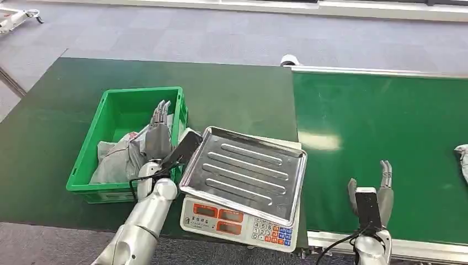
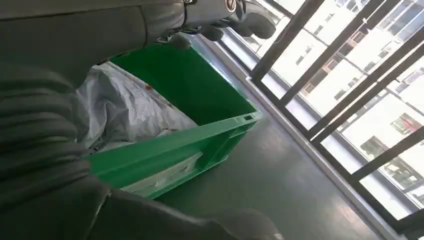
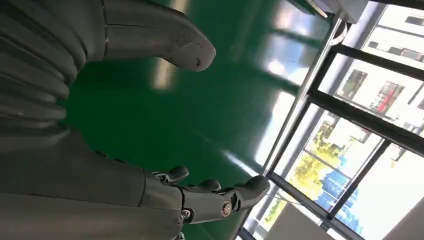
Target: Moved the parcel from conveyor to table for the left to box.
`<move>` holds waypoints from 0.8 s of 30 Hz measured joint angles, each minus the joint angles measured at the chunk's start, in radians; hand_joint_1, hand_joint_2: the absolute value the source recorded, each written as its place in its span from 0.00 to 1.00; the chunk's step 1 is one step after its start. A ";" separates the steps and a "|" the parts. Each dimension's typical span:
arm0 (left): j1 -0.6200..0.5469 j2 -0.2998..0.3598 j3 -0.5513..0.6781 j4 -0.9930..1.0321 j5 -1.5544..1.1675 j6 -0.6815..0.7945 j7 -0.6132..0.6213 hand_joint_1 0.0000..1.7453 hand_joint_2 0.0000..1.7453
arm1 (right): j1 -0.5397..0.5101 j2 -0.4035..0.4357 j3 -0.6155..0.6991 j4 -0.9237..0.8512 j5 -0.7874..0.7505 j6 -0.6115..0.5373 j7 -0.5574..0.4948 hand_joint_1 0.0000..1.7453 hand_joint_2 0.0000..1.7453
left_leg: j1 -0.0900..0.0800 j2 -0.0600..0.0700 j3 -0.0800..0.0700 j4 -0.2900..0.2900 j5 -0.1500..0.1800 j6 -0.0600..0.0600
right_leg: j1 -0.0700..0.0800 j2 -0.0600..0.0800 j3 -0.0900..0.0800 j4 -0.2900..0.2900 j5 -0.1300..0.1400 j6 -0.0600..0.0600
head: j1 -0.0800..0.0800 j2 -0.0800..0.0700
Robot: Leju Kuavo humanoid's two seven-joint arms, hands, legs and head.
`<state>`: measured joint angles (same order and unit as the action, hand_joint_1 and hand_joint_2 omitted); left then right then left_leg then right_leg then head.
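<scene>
A grey plastic-wrapped parcel (image 1: 113, 157) lies inside the green box (image 1: 91, 154) on the dark table; in the left wrist view the parcel (image 2: 125, 112) lies against the box wall (image 2: 200, 140). My left hand (image 1: 158, 132) hovers over the box's right side, fingers stretched out, holding nothing. My right hand (image 1: 372, 193) stands open above the near edge of the green conveyor (image 1: 386, 121), fingers apart and empty. Another grey parcel (image 1: 462, 157) peeks in at the conveyor's right edge.
A weighing scale (image 1: 237, 218) with a tilted steel tray (image 1: 245, 171) sits at the table's front edge between box and conveyor. The dark green table (image 1: 49, 110) stretches left and behind the box. Grey carpet lies beyond.
</scene>
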<state>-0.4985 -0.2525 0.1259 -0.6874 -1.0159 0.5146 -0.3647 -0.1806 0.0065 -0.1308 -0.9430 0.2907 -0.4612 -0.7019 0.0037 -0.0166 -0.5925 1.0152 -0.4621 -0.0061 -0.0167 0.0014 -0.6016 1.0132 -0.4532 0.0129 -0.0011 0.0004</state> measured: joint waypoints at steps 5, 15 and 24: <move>0.005 0.008 -0.022 -0.002 0.013 0.000 0.000 0.00 0.00 | 0.000 -0.001 0.000 0.001 0.000 0.000 0.000 0.00 1.00 | 0.000 0.000 0.000 0.000 0.000 0.000 | 0.000 0.000 0.000 0.000 0.000 0.000 | 0.000 0.000; 0.123 0.020 -0.175 -0.279 0.715 -0.344 -0.294 0.00 0.00 | 0.001 -0.003 0.000 0.001 -0.025 0.011 0.000 0.00 1.00 | 0.000 0.001 -0.001 0.000 -0.001 0.000 | 0.000 0.001 -0.001 0.000 0.000 0.000 | 0.000 0.000; 0.179 0.025 -0.252 -0.327 0.990 -0.490 -0.336 0.00 0.00 | 0.007 -0.003 0.029 -0.045 -0.106 0.042 0.000 0.00 1.00 | 0.000 0.002 0.000 0.000 -0.001 0.000 | 0.000 0.001 -0.001 0.000 -0.001 0.000 | 0.000 0.000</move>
<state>-0.3194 -0.2277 -0.1259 -1.0147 -0.0259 0.0244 -0.7008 -0.1732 0.0038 -0.1019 -0.9877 0.1846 -0.4188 -0.7023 0.0036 -0.0149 -0.5928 1.0152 -0.4629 -0.0064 -0.0168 0.0024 -0.6026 1.0132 -0.4539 0.0131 -0.0015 0.0004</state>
